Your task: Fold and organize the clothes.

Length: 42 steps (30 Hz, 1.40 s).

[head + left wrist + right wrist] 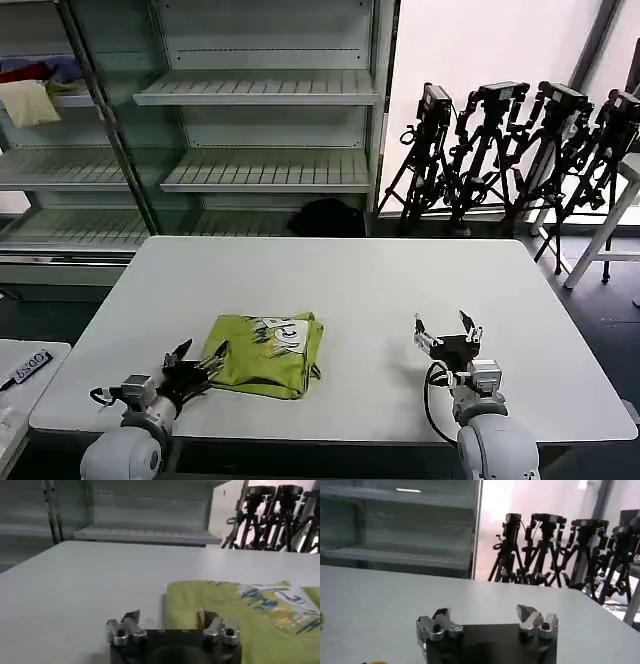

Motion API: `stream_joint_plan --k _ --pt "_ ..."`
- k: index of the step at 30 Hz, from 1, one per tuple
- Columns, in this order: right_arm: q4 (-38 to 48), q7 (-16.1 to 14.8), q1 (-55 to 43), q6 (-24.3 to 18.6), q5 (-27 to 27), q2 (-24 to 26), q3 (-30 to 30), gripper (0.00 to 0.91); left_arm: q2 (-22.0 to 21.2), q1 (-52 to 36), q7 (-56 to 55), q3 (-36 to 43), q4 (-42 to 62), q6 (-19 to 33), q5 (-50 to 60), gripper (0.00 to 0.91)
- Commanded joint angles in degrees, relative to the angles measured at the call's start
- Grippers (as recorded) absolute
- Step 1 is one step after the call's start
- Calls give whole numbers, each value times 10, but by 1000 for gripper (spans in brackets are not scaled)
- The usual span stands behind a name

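Left end effector [198, 362] sits low at the near-left part of the counter [380, 280], arm reaching fwd from the robot's body, fingers pointing toward the T-shirt [268, 353]. Fingers spread open, holding nothing; the tips lie at the shirt's left edge, one finger [207, 617] right by the fabric in the left wrist view, the other over bare counter.

T-shirt: lime yellow-green, folded into a compact, roughly square bundle, lying flat on the counter left of centre, near the front edge. White and dark printed graphic [277, 334] faces up on its far-right part.

Right end effector [448, 334] is well apart from the shirt, right of centre, over bare counter w/ fingers pointing away from the robot. Fingers wide open, nothing between them; a black cable [432, 400] loops at the wrist.

Behind the counter: metal shelving [265, 170] w/ bare slatted shelves; far left shelf carries a cream cloth [30, 102] and a red cloth [28, 72]. Right of the shelving, a row of black tripods [510, 150] leans against the bright wall. Nothing lies between either end effector and the shirt.
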<state>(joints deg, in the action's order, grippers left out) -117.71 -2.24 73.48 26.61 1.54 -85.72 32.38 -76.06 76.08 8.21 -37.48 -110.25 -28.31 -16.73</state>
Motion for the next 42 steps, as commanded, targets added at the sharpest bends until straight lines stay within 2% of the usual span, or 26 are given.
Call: stream_joint_plan --k 1,10,24,30,33,35,38,42 --pt "0 3 -1 0 2 -1 -1 907 -3 4 10 6 0 -11 -22 20" --pt "-1 5 -1 0 2 -1 1 907 -7 2 25 7 1 -31 -69 20" --pt "4 7 -4 -1 1 -1 2 907 2 2 22 -27 2 61 -21 0" --pt "5 7 -3 -2 -3 4 7 907 57 -15 33 -95 22 89 -12 0" --pt "7 7 -2 -4 -6 5 8 907 113 -32 40 -155 43 93 -3 0" --pt "8 7 -2 -5 -8 6 9 907 154 -44 46 -185 74 119 29 0" --pt "10 7 -3 -6 -9 6 8 907 208 -53 54 -214 97 143 71 0" --pt "10 7 -2 -9 -10 5 8 907 258 -69 70 -235 87 148 96 0"
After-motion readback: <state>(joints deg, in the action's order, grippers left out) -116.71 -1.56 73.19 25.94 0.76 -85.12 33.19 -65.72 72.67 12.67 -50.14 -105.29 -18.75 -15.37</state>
